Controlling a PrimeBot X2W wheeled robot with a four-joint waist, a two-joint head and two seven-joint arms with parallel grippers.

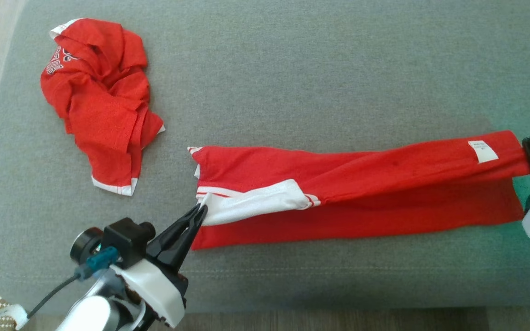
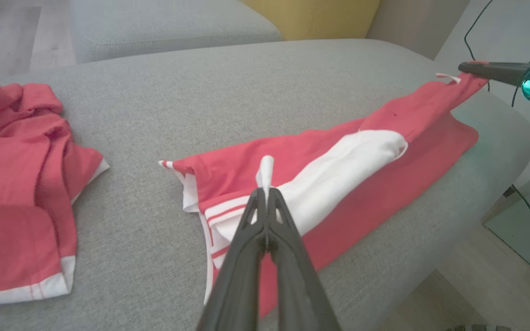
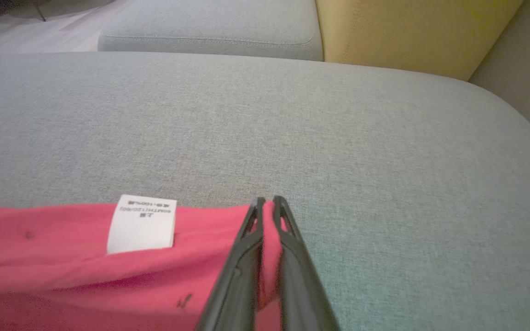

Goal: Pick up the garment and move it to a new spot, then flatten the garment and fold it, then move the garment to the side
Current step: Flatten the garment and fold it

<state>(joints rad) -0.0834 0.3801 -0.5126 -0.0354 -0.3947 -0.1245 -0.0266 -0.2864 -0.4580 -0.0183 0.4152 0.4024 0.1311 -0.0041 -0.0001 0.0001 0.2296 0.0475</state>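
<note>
A home living room: grey upholstered sofa [image 1: 292,69], yellow cushion [image 3: 407,32], wooden floor [image 2: 472,289].

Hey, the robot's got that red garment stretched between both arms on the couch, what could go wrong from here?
1. The left fingers pinch only a thin tip of white trim; more pulling may slip it free.
2. The stretched garment is twisted, its white part folded over, so flattening may press in creases.
3. The right fingers hold it near the edge of the cushion; that end could slide off.
</note>
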